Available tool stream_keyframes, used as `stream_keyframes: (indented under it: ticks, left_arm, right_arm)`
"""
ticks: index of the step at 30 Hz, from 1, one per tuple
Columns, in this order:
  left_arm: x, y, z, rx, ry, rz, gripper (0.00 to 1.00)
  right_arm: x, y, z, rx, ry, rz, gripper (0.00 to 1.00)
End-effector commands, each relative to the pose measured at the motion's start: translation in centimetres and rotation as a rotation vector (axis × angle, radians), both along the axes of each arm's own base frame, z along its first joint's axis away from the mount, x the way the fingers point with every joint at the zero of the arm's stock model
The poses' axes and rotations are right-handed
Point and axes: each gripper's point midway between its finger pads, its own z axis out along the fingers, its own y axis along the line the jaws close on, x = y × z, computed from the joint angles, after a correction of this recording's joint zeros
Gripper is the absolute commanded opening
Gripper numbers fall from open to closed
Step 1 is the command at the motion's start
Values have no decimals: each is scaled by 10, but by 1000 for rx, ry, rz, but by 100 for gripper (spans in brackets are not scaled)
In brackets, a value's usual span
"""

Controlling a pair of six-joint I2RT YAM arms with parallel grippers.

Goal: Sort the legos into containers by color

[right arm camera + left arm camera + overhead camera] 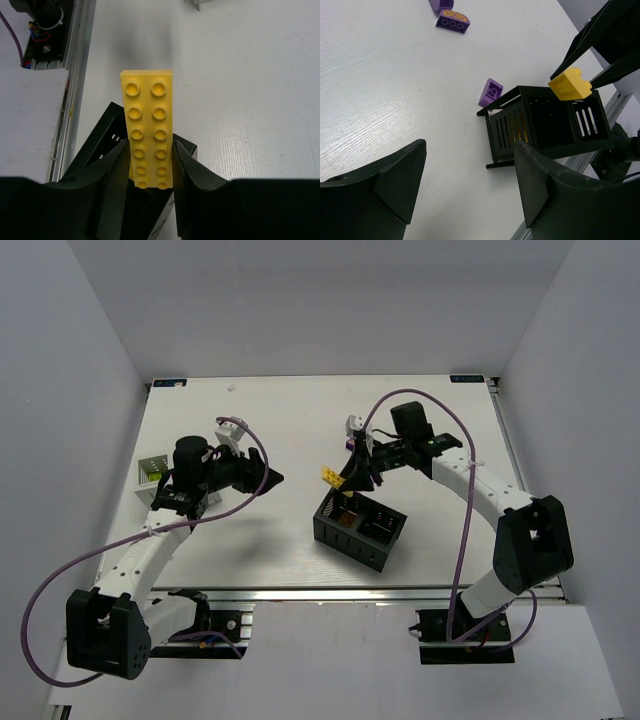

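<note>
A yellow two-by-six lego plate (148, 127) hangs over the far corner of the black two-compartment box (102, 142), studs facing the wrist camera, long axis running straight out from the fingers; the right gripper (149, 152) pinches its long sides near the rear end, so the box lies below and slightly back toward the arm; the left gripper (470, 150), spread and empty, hovers well apart over bare table; purple bricks (491, 92) lie beyond the box

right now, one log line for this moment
right fingers: shut on yellow lego, by black box | left fingers: open, empty | purple legos: loose on table
</note>
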Motion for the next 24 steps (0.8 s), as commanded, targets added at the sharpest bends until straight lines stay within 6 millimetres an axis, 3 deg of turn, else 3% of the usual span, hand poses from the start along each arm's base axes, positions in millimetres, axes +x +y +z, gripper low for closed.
stream_keyframes:
  ticks: [1, 7, 12, 15, 16, 18, 24]
  left_arm:
    - [-1, 2, 6, 8, -37, 7, 81]
    - [-1, 2, 6, 7, -37, 4, 81]
    - [-1, 2, 6, 7, -37, 5, 81]
    - [1, 2, 6, 4, -31, 17, 84]
    - [2, 2, 6, 1, -32, 18, 85]
    - [3, -1, 6, -22, -25, 14, 87]
    - [16, -10, 0, -65, 43, 1, 89]
  right_arm:
    - [-4, 12, 17, 59, -53, 46, 8]
    - [-23, 13, -11, 10, -28, 76, 11]
    - [-32, 15, -20, -16, -55, 92, 15]
    - [-33, 15, -26, -41, -62, 94, 34]
    - [-34, 14, -27, -47, -61, 93, 46]
    - [-34, 14, -24, -46, -73, 89, 54]
    - [-28, 14, -2, -31, -117, 78, 57]
